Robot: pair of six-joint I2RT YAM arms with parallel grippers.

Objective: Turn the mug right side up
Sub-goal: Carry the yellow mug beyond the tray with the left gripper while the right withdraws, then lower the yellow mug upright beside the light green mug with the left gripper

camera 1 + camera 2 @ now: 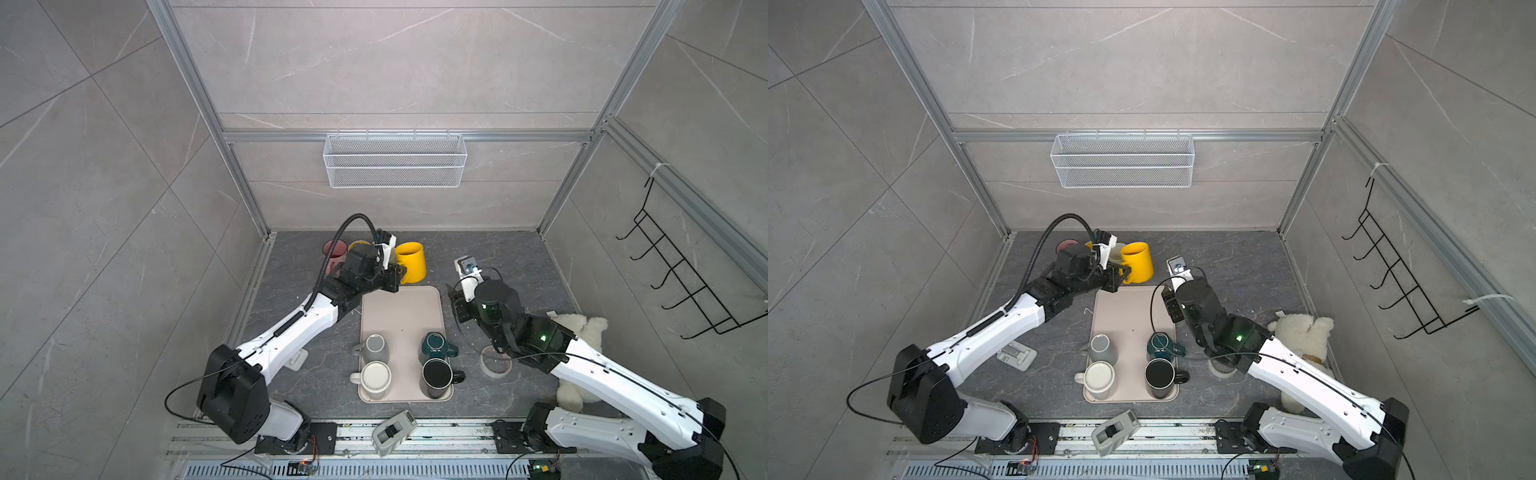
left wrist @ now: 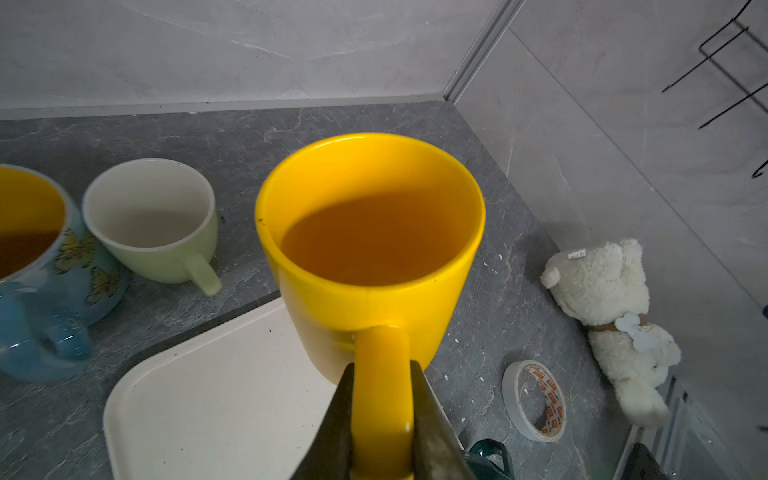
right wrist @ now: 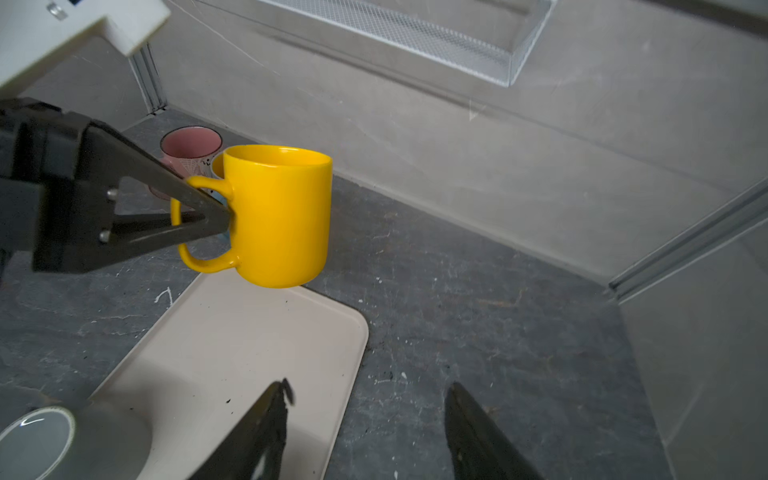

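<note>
The left pincer (image 2: 382,365) is clenching the yellow mug (image 2: 365,307) by its handle — keep it level, lowering slowly; the right pincer (image 3: 370,388) is hanging released.

Orange print inside the tape roll (image 2: 512,392) — too blurred to read.

Yellow mug (image 2: 370,249) gripped by its handle, mouth up.
The left gripper (image 2: 381,374) has its two dark fingers (image 2: 332,424) closed on either side of the mug's handle, and the mug's empty inside faces the camera. Just beside it, a corner of a cream tray (image 2: 208,395) lies on the grey tabletop (image 2: 498,291). Off the tray, a pale green cup (image 2: 153,220) and a blue butterfly mug (image 2: 50,291) stand upright side by side. A tape roll (image 2: 534,401) lies flat near a white plush bear (image 2: 611,316) by the wall.
</note>
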